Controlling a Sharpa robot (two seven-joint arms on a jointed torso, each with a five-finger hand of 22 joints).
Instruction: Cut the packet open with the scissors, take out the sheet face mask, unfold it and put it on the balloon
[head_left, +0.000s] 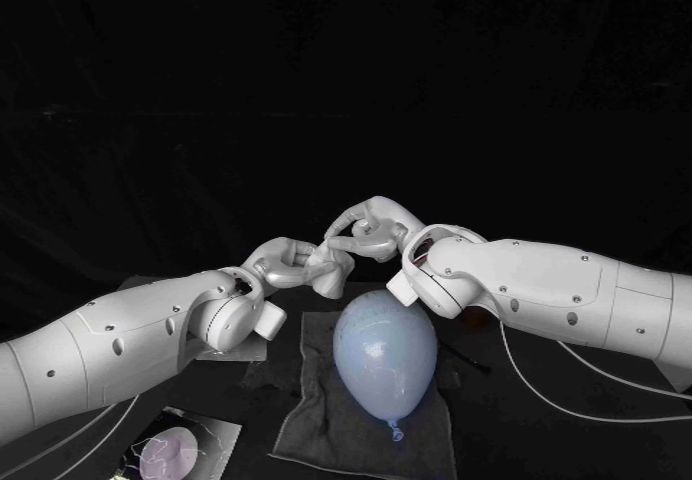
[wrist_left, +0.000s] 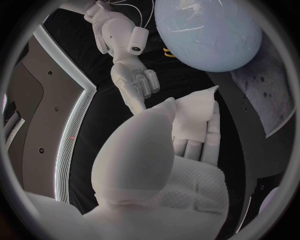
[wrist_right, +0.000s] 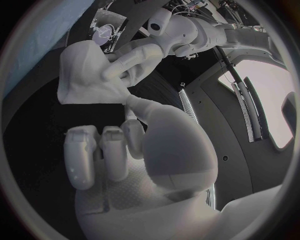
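Left hand (head_left: 300, 265) — fingers closed on the folded white sheet face mask (wrist_left: 195, 111). Right hand (head_left: 368, 232) — meets the left fingertip to fingertip and pinches the same mask at its other edge. Both hands are raised, near the round far end of the balloon (head_left: 385, 352). Balloon — pale blue, lying on a dark grey cloth (head_left: 310, 405), knot toward the robot.
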